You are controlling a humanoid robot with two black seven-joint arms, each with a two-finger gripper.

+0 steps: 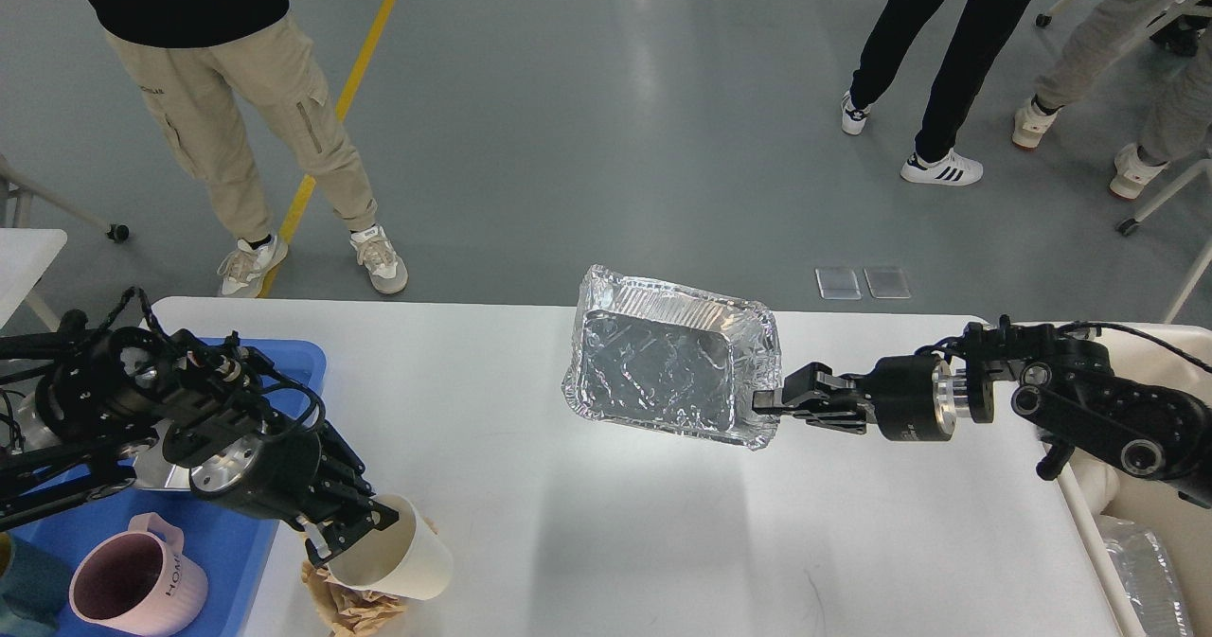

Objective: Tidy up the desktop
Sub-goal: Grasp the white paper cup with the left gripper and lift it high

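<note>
Above the desktop point(606, 523), right fingers point(769, 400) clamp a foil tray point(663, 372) (left fingers point(346, 533) pinch a paper cup point(398, 561))

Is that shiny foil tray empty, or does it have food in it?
Empty. The foil tray, held at its rim by the right gripper, is tilted toward the camera, showing only bare crinkled foil inside.

A single head-mounted view looks forward and steeply down from close above the near edge of the white worktop point(587, 542), taking in grey floor point(606, 145) beyond its far edge.
</note>
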